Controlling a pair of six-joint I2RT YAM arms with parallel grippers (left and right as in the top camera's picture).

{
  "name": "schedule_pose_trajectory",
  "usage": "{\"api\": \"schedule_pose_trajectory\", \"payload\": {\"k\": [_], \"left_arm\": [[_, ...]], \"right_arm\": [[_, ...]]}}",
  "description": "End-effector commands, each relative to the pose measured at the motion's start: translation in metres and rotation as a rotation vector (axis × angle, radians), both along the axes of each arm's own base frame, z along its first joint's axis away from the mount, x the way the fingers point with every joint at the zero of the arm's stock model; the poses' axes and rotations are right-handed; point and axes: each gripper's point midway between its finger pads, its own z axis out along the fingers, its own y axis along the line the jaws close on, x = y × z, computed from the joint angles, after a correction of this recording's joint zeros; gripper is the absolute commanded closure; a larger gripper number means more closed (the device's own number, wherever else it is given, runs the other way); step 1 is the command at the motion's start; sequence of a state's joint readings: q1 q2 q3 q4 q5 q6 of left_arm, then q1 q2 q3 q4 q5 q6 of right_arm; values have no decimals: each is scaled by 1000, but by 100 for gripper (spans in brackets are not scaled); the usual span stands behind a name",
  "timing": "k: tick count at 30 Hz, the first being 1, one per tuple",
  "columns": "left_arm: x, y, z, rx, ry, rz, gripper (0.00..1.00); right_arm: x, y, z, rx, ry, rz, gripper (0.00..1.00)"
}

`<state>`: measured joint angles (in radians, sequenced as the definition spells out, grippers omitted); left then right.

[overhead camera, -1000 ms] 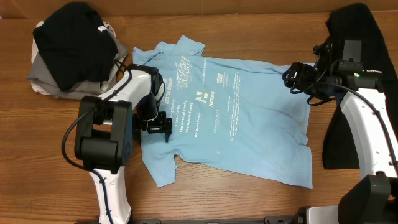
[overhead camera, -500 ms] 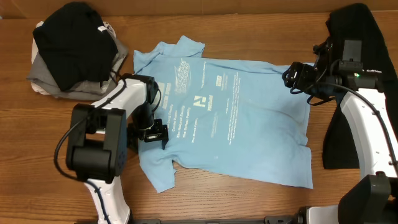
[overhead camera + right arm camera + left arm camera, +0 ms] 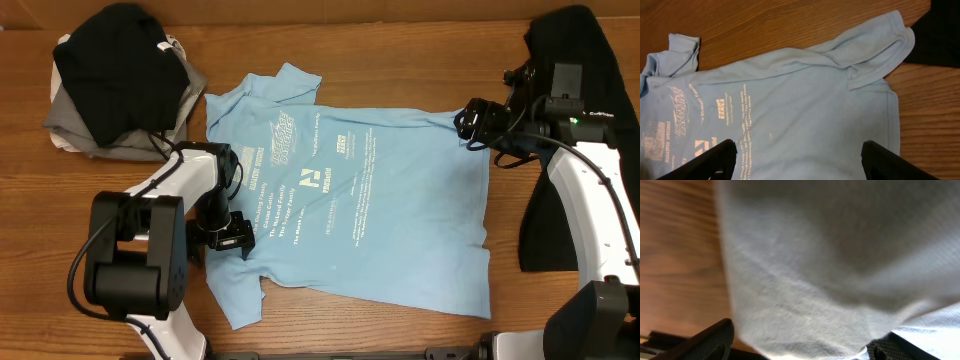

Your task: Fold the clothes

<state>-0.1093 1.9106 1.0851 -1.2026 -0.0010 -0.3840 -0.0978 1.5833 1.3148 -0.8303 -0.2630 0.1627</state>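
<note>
Left gripper (image 3: 235,240) is down on the nine o'clock edge of the light sky-blue, white-printed cloth T-shirt (image 3: 380,210), fingers apart, cloth bulging up between them. Right gripper (image 3: 468,122) is spread wide at the shirt's two o'clock corner. The shirt lies opened out, centred on the brown wooden table (image 3: 330,335).

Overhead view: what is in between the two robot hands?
The light blue T-shirt lies spread on the table between the left gripper and right gripper, seen in the overhead view.
</note>
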Motion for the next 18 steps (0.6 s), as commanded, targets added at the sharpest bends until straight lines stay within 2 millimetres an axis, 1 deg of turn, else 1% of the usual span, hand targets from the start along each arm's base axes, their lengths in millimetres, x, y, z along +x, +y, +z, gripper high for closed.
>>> {"api": "schedule_pose_trajectory", "payload": {"k": [1,3,5,8,9,10,11,12,13,15,18], "left_arm": [[22,24,30,128,-148,4,13],[40,29,54,143,-254,14,13],[61,32,81,146,-376,29,12],[97,29,129,127,-599,46,3],[111,25,148,107,-689,53,0],[121,20,160,81,-750,58,0],[132,12,173,35,-814,58,0],[145,0,188,-31,-891,46,0],[151,-6,193,-61,-922,40,0],[169,-26,207,-156,-1010,-1,0],[184,-46,213,-213,-1069,-40,0]], "right_arm": [[8,-1,14,-1,-44,8,17],[10,-1,15,-2,-51,8,17],[12,-1,16,0,-61,-2,17],[21,-13,20,-30,-87,-80,17],[24,-19,21,-59,-101,-99,17],[27,-25,22,-80,-110,-124,17],[30,-32,23,-108,-121,-159,17],[35,-38,23,-133,-136,-178,17],[37,-39,23,-139,-139,-182,17],[45,-43,17,-153,-149,-192,17],[56,-44,-3,-153,-126,-190,17]]}}
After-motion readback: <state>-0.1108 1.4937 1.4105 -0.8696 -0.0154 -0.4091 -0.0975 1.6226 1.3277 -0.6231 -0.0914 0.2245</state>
